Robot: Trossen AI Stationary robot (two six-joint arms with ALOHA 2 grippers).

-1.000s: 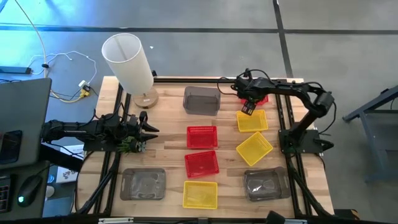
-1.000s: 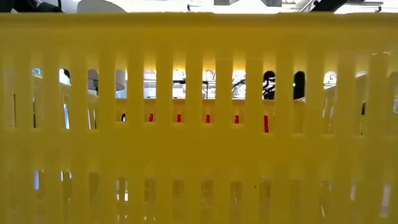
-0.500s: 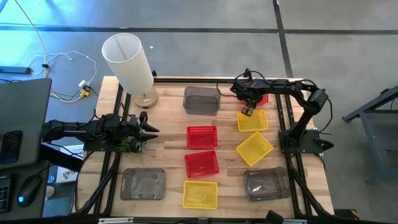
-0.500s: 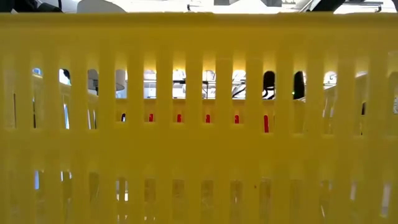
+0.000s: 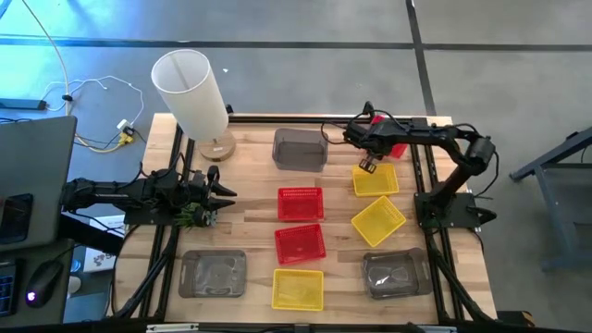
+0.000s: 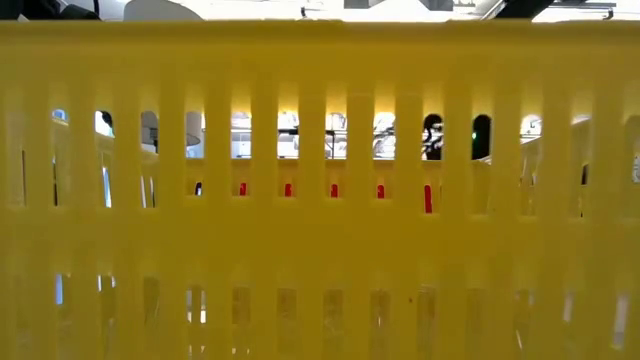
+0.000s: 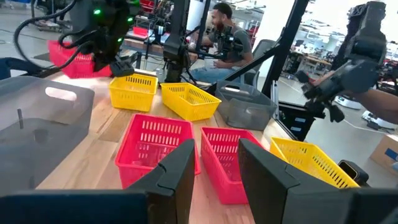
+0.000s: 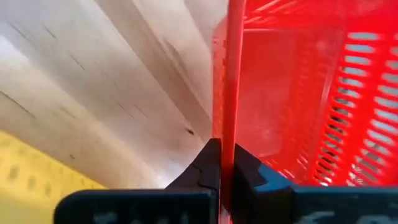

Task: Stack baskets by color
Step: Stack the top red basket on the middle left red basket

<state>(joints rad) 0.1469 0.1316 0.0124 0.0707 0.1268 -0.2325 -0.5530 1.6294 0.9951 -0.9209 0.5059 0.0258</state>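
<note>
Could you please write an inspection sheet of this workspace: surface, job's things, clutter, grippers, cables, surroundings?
Surface: wooden table, bare between items.
Job's things: nine baskets, none stacked. Red basket at the far right edge, pinched by its wall; two red baskets mid-table; three yellow baskets; three grey baskets.
Clutter: white cylinder on a wooden base, far left corner.
Grippers: right gripper shut on the red basket's wall; left gripper open, empty, at the left edge.
Cables: white cable on the floor left of the table.
Surroundings: laptop at left; a seated person beyond the table.
</note>
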